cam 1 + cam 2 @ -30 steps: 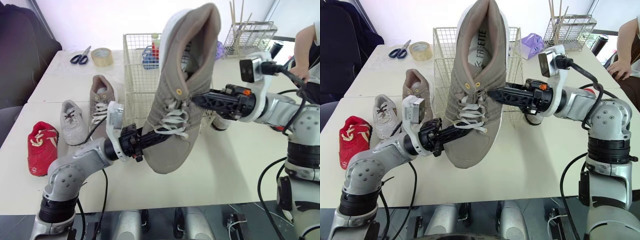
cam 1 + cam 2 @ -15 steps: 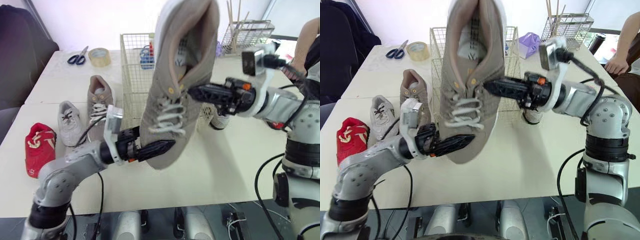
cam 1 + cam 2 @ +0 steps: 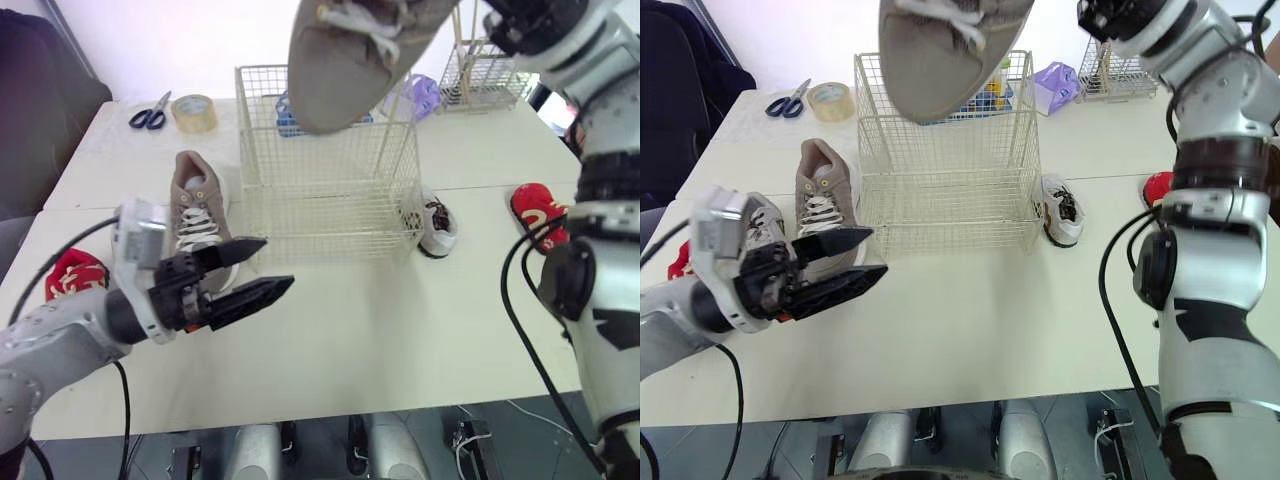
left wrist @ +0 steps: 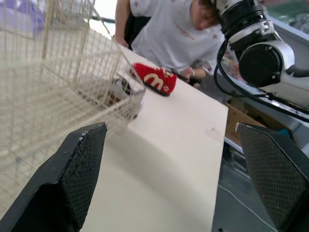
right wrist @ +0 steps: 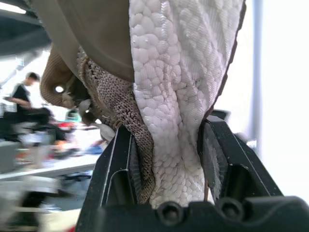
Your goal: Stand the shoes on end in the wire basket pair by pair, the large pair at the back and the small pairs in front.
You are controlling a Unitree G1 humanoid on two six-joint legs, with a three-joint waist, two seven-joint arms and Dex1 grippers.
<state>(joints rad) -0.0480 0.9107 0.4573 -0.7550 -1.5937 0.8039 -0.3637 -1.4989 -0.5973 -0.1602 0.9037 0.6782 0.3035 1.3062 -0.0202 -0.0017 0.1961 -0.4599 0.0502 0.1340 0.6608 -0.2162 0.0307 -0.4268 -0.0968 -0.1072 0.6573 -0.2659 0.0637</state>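
The large tan shoe [image 3: 365,55] is held high above the wire basket [image 3: 320,190], toe downward, with its sole and upper pinched tightly between the fingers of the right gripper [image 5: 166,128]. The left gripper [image 3: 278,262] is seen near and to the left over the table [image 3: 400,320], its jaws spread wide and nothing held. The second tan shoe [image 3: 197,205] is laid just left of the basket; a small white shoe [image 3: 437,222] and a red shoe [image 3: 535,212] are laid to its right.
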